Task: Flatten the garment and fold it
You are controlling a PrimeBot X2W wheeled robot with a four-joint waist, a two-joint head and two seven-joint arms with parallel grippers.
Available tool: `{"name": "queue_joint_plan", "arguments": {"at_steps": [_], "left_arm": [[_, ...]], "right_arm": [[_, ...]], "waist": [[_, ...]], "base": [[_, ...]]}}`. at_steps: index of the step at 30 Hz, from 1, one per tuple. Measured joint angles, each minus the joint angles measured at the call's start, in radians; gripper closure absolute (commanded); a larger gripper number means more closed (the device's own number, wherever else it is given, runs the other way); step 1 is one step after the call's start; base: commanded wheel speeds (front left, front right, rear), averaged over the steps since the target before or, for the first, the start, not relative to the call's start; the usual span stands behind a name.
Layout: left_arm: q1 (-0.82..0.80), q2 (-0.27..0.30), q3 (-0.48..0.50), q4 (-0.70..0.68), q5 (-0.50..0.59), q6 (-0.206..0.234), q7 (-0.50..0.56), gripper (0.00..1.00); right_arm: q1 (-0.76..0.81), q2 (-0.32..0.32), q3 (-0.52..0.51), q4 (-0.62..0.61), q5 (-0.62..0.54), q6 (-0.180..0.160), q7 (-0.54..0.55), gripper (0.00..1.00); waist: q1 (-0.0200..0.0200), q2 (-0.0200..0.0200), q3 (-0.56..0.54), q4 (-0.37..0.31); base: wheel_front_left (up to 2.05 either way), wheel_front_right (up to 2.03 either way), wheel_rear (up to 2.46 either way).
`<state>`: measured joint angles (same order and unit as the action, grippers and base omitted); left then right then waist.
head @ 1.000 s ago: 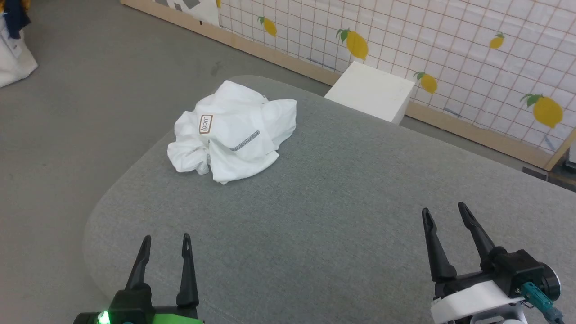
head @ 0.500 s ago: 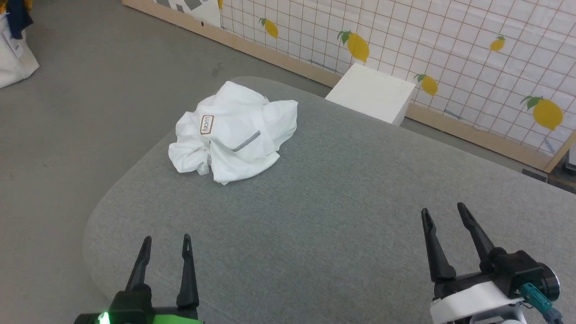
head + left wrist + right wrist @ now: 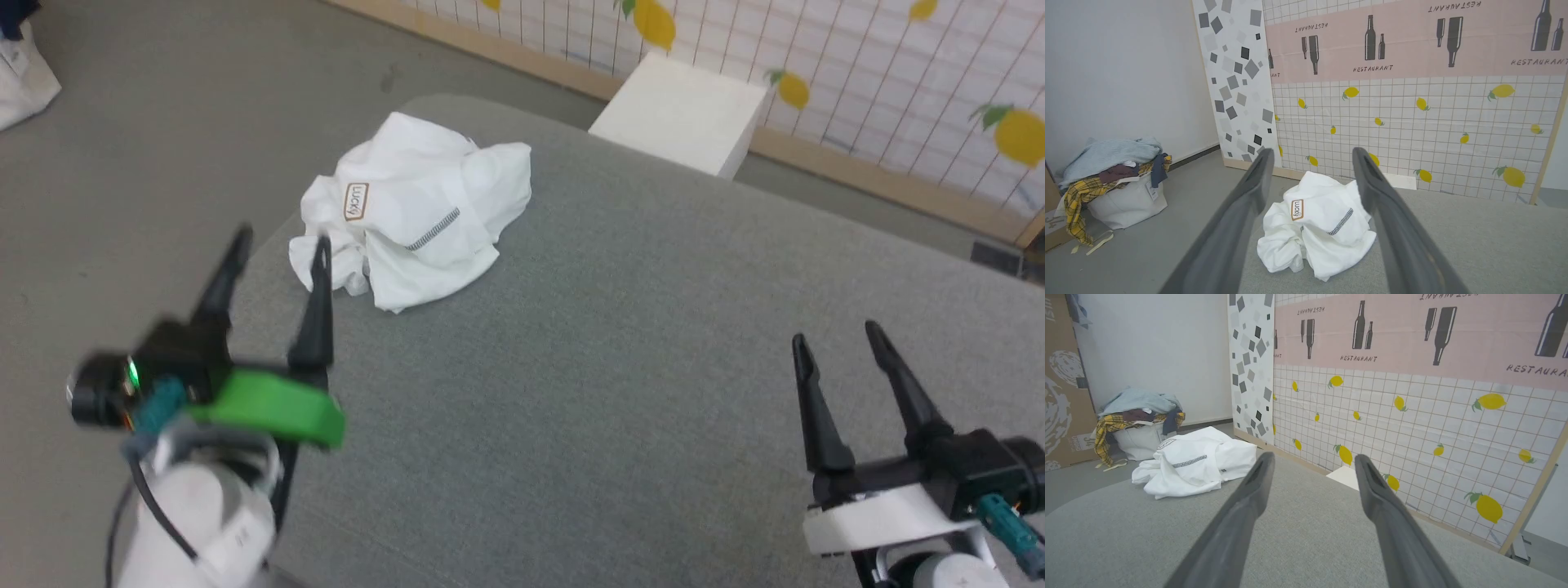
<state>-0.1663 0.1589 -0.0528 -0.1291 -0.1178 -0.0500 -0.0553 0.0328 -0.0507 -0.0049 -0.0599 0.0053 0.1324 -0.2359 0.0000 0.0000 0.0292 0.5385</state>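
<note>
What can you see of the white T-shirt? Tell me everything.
The T-shirt is thin white fabric, crumpled in a loose heap near the far-left corner of the grey cushioned surface. A small brown-bordered logo faces up, and grey zigzag stitching shows on one fold. Only the surface touches it; the open left gripper hovers short of it.

The right gripper holds its two dark fingers spread wide and empty above the grey table. The crumpled white T-shirt lies on the table toward the picture's left. Beyond it, a bag heaped with clothes stands on the floor.
</note>
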Motion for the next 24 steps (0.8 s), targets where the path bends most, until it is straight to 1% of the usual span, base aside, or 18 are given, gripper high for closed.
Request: {"name": "queue_joint_plan", "arguments": {"at_steps": [5,6,9,11,14,16,20,24], "left_arm": [[-0.209,0.035,0.008,-0.009,-0.017,-0.006,0.127,0.00],[-0.346,0.057,0.008,0.009,-0.027,-0.021,0.191,0.00],[-0.449,0.070,0.028,0.073,-0.063,-0.030,0.252,0.00],[-0.497,0.089,0.044,0.121,-0.085,-0.033,0.285,0.00],[-0.547,0.136,0.053,0.182,-0.101,-0.044,0.332,0.00],[-0.571,0.164,0.045,0.218,-0.105,-0.052,0.372,0.00],[-0.594,0.189,0.041,0.267,-0.113,-0.055,0.435,0.00],[-0.605,0.192,0.043,0.307,-0.125,-0.055,0.472,0.00]], "right_arm": [[-0.023,-0.012,0.002,-0.103,-0.038,0.000,0.052,0.00],[-0.034,-0.054,0.006,-0.175,-0.039,0.000,0.086,0.00],[-0.052,-0.092,0.018,-0.230,-0.029,0.000,0.112,0.00],[-0.068,-0.106,0.024,-0.262,-0.020,0.000,0.124,0.00],[-0.088,-0.128,0.031,-0.308,-0.006,0.000,0.141,0.00],[-0.098,-0.141,0.027,-0.337,0.000,0.000,0.154,0.00],[-0.109,-0.170,0.018,-0.374,0.018,0.000,0.173,0.00],[-0.126,-0.196,0.006,-0.395,0.033,0.000,0.177,0.00]], "waist": [[0.0000,0.0000,0.079,-0.016],[0.0000,0.0000,0.138,-0.026],[0.0001,0.0000,0.196,-0.038],[0.0001,0.0000,0.233,-0.048],[0.0001,0.0000,0.287,-0.069],[0.0001,0.0000,0.325,-0.085],[0.0002,0.0000,0.393,-0.113],[0.0002,0.0000,0.463,-0.144]], "base": [[0.00,0.00,0.00],[0.00,0.00,0.00],[0.00,0.00,0.00],[0.00,0.00,0.00],[0.00,0.00,0.00],[0.00,0.00,0.00],[0.00,0.00,0.00],[0.00,0.00,0.00]]}}
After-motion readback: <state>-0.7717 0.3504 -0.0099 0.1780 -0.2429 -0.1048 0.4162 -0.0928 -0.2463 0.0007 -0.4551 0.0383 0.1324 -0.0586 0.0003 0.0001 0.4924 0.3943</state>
